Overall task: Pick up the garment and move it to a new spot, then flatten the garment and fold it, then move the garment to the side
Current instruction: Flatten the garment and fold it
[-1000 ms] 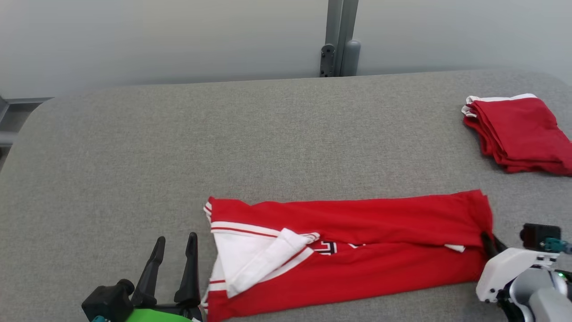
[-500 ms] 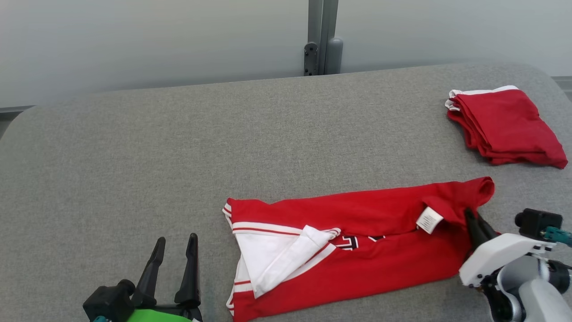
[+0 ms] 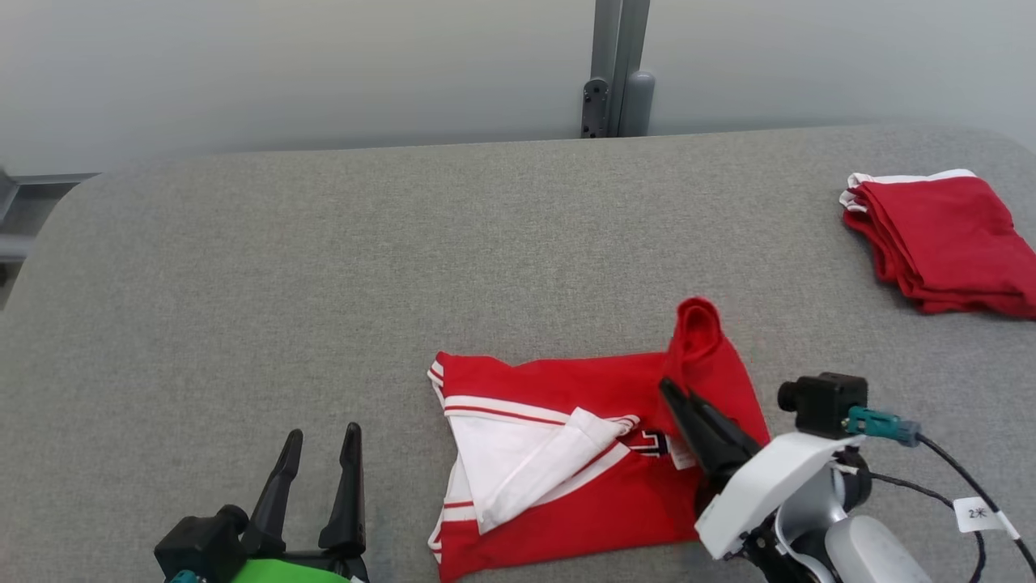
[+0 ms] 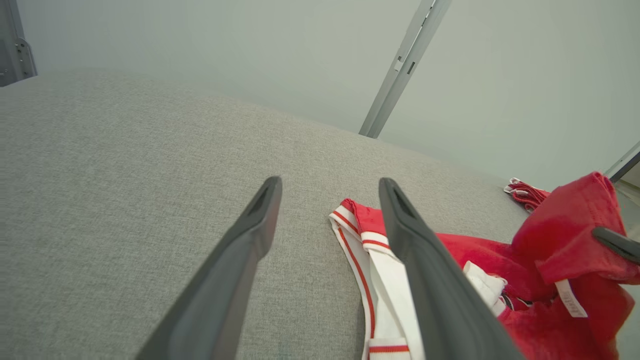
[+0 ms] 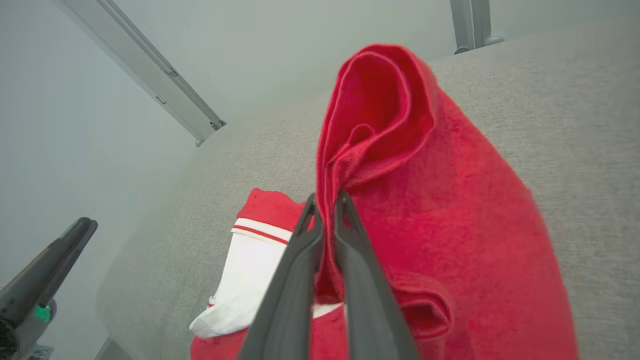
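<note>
Since a second ago, our right pincer (image 3: 665, 385) has carried the garment's right end up and to the left. The red garment (image 3: 599, 502) lay stretched long across the near part of the worktop (image 3: 324, 267); it now covers about half that width, and its left edge sits a little further right than before.

We see the right pincer clenched on a fold of red cloth. In the right wrist view its two dark fingers stand almost together with the fabric pinched between them, and a loop of cloth rises above the tips. The lifted end hangs over the part of the garment that lies flat. A small white label (image 4: 570, 298) dangles below the raised fold.

Our left pincer (image 3: 322, 435) is released, its fingers spread with nothing between them. It sits at the lower left, just beside the garment's white, red-striped edge and apart from it.

The garment lies near the front edge of the worktop, right of the middle, with a white panel turned up on its left half. A folded red stack (image 3: 939, 239) rests at the far right, well apart from it.
</note>
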{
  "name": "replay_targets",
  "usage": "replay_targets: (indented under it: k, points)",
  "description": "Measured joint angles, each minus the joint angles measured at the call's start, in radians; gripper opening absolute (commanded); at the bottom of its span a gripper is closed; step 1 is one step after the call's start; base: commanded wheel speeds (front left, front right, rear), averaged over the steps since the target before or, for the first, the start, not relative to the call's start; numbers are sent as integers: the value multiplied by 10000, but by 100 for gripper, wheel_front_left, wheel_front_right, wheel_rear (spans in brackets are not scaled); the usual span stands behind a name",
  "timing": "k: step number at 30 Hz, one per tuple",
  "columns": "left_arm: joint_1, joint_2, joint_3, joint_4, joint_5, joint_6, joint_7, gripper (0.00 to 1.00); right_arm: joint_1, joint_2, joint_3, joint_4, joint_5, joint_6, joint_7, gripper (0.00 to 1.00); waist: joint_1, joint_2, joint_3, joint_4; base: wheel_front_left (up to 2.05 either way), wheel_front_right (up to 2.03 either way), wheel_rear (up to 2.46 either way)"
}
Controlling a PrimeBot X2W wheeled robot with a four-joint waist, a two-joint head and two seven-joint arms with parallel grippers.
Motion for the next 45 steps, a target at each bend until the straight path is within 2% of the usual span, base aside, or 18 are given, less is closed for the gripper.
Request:
replay_targets:
  k: [7, 16, 27, 29, 30, 35, 40, 45]
  points:
    - [-122, -35, -27, 35, 0, -27, 2, 100, -430, 286, 1417, 82, 251, 0, 366, 0, 0, 0, 69, 254, 0, 0, 0]
    - [-338, -190, -127, 249, 29, -134, 2, 100, -1679, 775, 2796, 1868, 754, 0, 79, 0, 0, 0, 229, 597, 0, 0, 0]
    - [-546, -460, -150, 629, 150, -351, -2, 100, -2844, 828, 4213, 3638, 1914, 0, -734, 0, 0, 0, 325, 1052, 0, 0, 0]
    - [-570, -504, -148, 692, 173, -391, -2, 100, -3082, 834, 4579, 3979, 2322, 0, -1080, 93, 0, 0, 283, 1133, 0, 0, 0]
    - [-570, -512, -148, 709, 176, -393, -2, 100, -3152, 828, 4692, 4056, 2458, 0, -1210, 100, 0, 0, 262, 1155, 0, 0, 0]
    - [-565, -523, -81, 740, 196, -426, -2, 100, -3473, 838, 4980, 4255, 2972, 0, -1866, 100, 0, 0, 156, 1215, 0, 0, 0]
    - [-537, -520, -10, 715, 222, -433, -2, 100, -3710, 849, 4675, 4395, 3074, 0, -2694, 100, 0, 0, 81, 1146, 0, 0, 0]
    - [-435, -506, 4, 660, 255, -430, -2, 100, -3974, 767, 3772, 4920, 1553, 0, -3471, 100, 0, 0, 24, 964, 0, 0, 0]
